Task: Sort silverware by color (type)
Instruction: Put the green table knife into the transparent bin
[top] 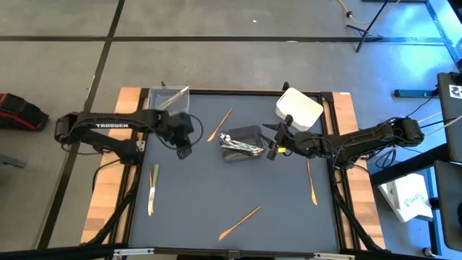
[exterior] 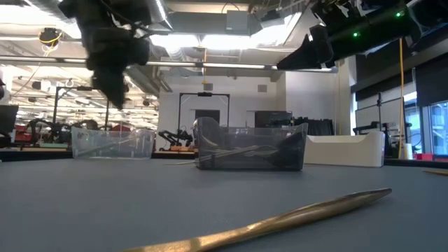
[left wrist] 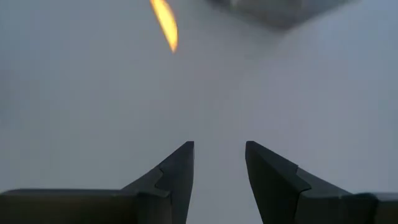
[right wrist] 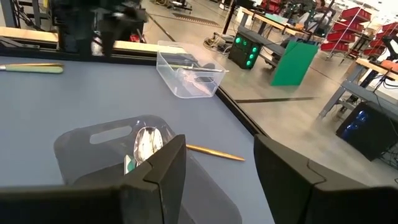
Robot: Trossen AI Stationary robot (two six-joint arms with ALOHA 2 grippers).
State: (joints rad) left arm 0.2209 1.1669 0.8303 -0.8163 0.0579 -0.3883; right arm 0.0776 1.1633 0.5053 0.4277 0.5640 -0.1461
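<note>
Silver utensils (top: 242,146) lie in a dark grey tub (top: 249,132) at mid-table; a silver spoon (right wrist: 148,140) shows in it. Pale green utensils (top: 171,101) lie in the clear tub (top: 160,92) at the far left. Three tan utensils lie flat on the mat: one (top: 220,124) beside the dark tub, one (top: 310,180) at the right, one (top: 240,222) near the front. A pale green utensil (top: 152,189) lies at the left. My left gripper (top: 184,149) hangs open over bare mat, left of the dark tub. My right gripper (top: 272,146) stands open at that tub's right side, holding nothing.
A white tub (top: 298,108) stands at the far right, behind my right arm. Wooden strips (top: 108,202) run along the mat's left and right sides. Open mat (top: 216,180) lies between the front tan utensil and the dark tub.
</note>
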